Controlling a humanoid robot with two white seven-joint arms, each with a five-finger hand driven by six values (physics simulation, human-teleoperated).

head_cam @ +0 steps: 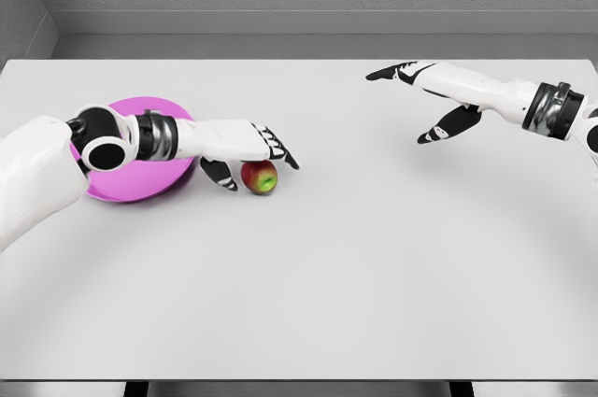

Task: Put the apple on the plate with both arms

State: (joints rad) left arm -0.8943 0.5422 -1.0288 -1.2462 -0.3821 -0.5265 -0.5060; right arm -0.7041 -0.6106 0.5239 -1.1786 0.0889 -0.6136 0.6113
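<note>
A small red and green apple (260, 177) lies on the white table, just right of a pink plate (140, 182). My left hand (257, 159) reaches across the plate and hovers over the apple, fingers stretched above it and thumb down at its left side. The fingers are not closed round the fruit. My left forearm hides much of the plate. Far off at the upper right, my right hand (416, 98) hangs above the table with its fingers spread, holding nothing.
The white table (355, 266) fills the view, with a grey wall behind its far edge. Its front edge runs along the bottom of the picture.
</note>
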